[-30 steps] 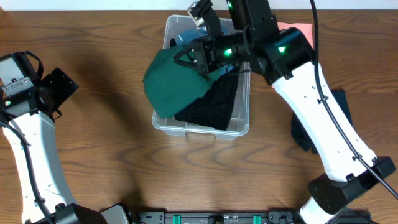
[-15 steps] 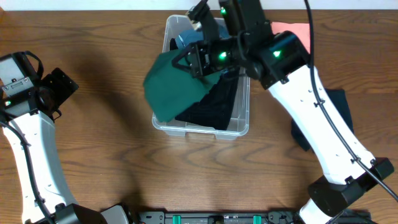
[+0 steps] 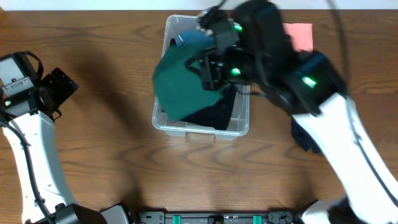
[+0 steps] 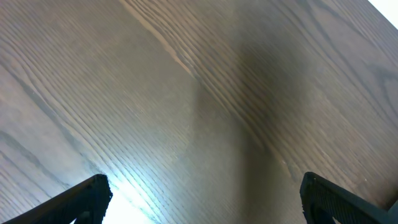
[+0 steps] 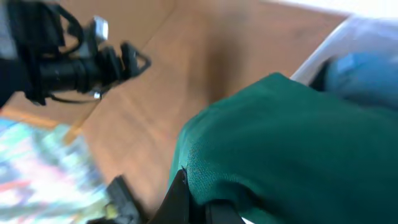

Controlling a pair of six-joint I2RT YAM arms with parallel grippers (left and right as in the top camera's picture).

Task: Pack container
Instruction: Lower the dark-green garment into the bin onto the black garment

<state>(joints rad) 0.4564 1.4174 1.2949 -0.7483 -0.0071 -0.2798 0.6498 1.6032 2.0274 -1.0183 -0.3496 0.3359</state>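
The clear plastic container [image 3: 200, 130] stands at the middle back of the table. It holds a black garment [image 3: 214, 107] and a blue one [image 3: 191, 41]. My right gripper [image 3: 208, 70] is shut on a dark green garment [image 3: 181, 84] and holds it over the container's left half; the cloth hangs out over the left rim. In the right wrist view the green garment [image 5: 298, 143] covers the lower right, pinched between my fingers [image 5: 202, 202], with the blue garment [image 5: 367, 68] behind. My left gripper [image 4: 202, 199] is open and empty over bare table at the far left.
A pink garment [image 3: 298, 35] lies at the back right. A dark navy garment [image 3: 305, 134] lies on the table right of the container, partly under my right arm. The table is brown wood [image 3: 112, 143].
My right arm has swung right and forward, blurred by motion. The green garment has shifted right, further over the container. The left arm has not moved.
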